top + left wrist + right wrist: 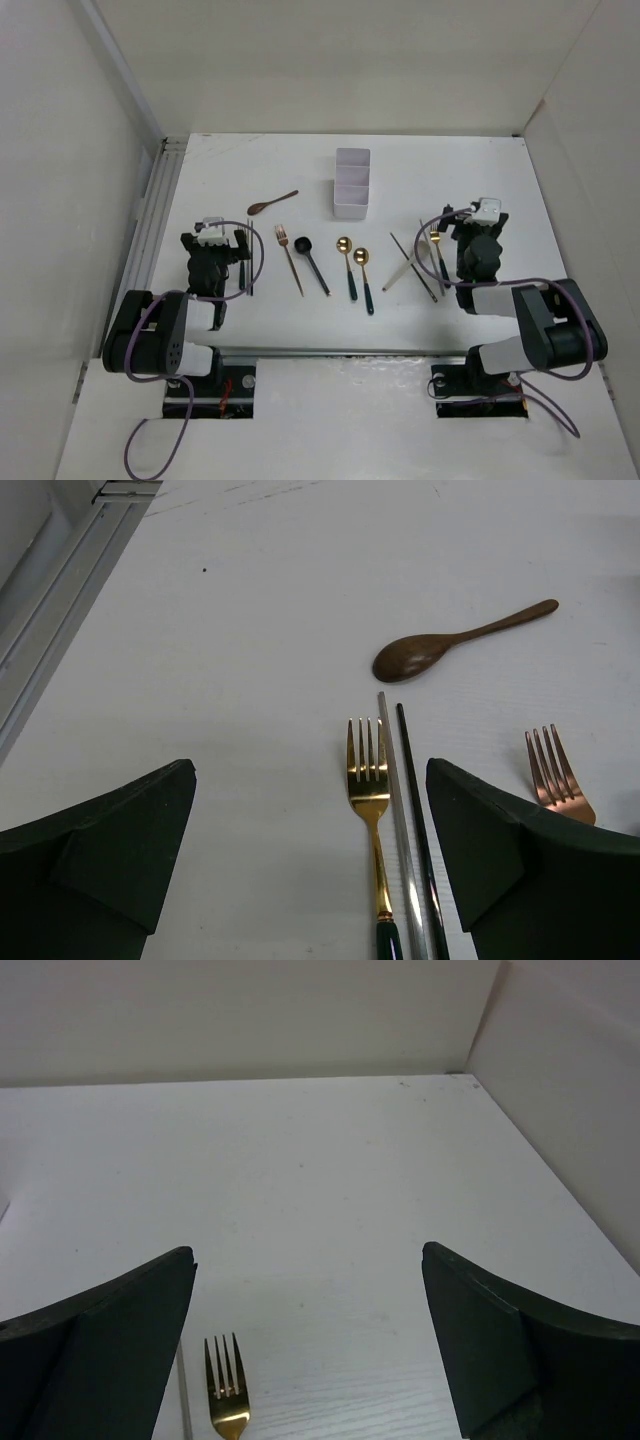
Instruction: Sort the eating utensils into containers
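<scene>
Sort not begun: white three-cell rectangular box looks empty.
All slim gold/black/wood cutlery lies on white table; left end effector & right end effector both released, empty.

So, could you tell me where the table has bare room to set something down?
Bare: the table strip between the white box and the far wall, and the far-right corner beyond the right gripper. Crowded: the row of forks, spoons and chopsticks between the left gripper and the right one.
</scene>
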